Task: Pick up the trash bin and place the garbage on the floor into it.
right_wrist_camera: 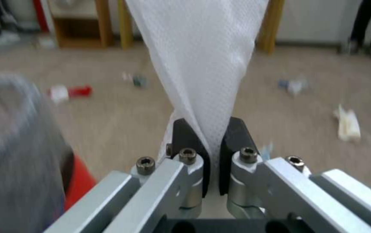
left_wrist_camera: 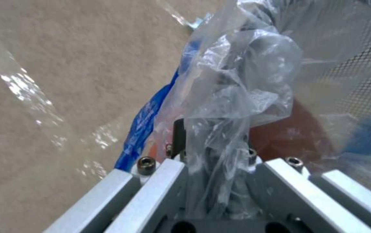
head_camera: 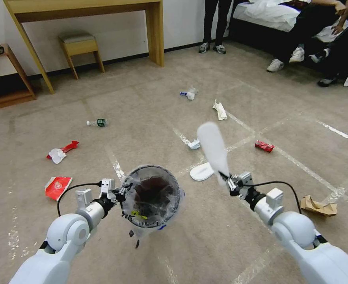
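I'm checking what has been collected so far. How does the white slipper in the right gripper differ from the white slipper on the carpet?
The held slipper is off the floor, standing up from the right gripper, pinched at one end; the other slipper lies flat on the floor, untouched. The held one sits right of the trash bin. Both are flat and white.

Beige-brown carpeted floor (head_camera: pixel 142 90) crossed by worn white tape lines (head_camera: pixel 300 165). White wall (head_camera: pixel 118 31) with dark skirting behind a light wooden desk (head_camera: pixel 87 8); a small wooden stool (head_camera: pixel 79 45) beneath it. Bed (head_camera: pixel 268 14) with white linen at far right.
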You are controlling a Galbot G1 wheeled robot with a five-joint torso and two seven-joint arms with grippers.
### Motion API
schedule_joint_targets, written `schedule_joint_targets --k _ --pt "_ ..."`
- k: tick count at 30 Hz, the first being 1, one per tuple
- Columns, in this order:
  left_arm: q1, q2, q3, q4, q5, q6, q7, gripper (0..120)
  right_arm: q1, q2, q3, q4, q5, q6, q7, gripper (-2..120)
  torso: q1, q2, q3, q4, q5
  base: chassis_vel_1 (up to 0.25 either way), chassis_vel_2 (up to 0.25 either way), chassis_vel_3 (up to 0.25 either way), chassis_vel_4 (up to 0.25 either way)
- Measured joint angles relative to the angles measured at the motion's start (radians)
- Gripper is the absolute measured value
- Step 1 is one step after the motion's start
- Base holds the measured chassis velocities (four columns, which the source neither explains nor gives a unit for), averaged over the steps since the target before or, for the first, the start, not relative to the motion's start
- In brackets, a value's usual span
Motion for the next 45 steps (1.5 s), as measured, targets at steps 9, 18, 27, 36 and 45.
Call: schedule_joint_targets --k 9,18,27,36,45 --pt "-0.006 0.001 0.014 -0.005 -0.049 0.037 -0.002 1 0.030 0.016 -0.016 0.070 0.056 0.108 -0.056 2 0.000 0.000 0.000 -0.0001 0.0000 0.000 0.000 0.000 0.000" --pt "-0.009 -0.016 0.034 -0.015 -0.076 0.063 -0.005 1 0.140 0.043 -0.158 0.094 0.118 0.154 -0.112 2 0.000 0.000 0.000 0.0001 -0.0002 0.000 0.000 0.000 0.000" --pt "-0.011 -0.030 0.044 -0.027 -0.124 0.081 -0.020 1 0.188 0.082 -0.278 0.048 0.100 0.189 -0.182 2 0.000 0.000 0.000 0.0001 -0.0001 0.000 0.000 0.000 0.000" --pt "-0.007 -0.044 0.043 -0.030 -0.183 0.089 -0.048 1 0.211 0.132 -0.360 -0.018 0.025 0.230 -0.240 2 0.000 0.000 0.000 0.0001 0.0000 0.000 0.000 0.000 0.000" --pt "-0.015 -0.052 0.046 -0.036 -0.213 0.094 -0.059 1 0.191 0.180 -0.393 -0.085 -0.044 0.261 -0.307 2 0.000 0.000 0.000 0.0001 -0.0001 0.000 0.000 0.000 0.000"
